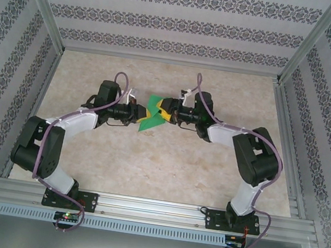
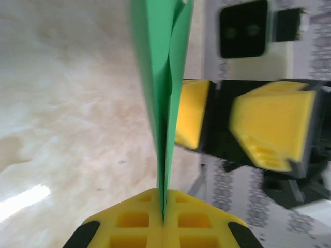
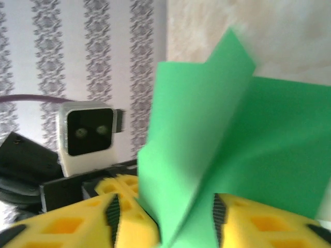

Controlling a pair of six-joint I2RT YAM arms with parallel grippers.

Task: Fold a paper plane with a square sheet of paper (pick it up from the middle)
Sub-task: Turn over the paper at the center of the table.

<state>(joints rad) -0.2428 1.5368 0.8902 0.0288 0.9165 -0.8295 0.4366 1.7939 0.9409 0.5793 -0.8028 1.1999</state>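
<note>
Got left gripper (image 2: pixel 163 214) clamped on folded paper (image 2: pixel 160 77), sheet standing straight up from fingers. Got right gripper (image 3: pixel 178 212) fingers apart, paper by the gap, contact unclear.

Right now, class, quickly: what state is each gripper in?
Left gripper: closed, pinching the green paper.
Right gripper: open, fingers apart on either side of the paper.

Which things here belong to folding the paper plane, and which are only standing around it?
For the job:
- green paper, partly folded
- left gripper, shut on the paper
- right gripper, open, with the paper between its fingers

Not for the job:
- table
- patterned walls
- metal rail
</note>
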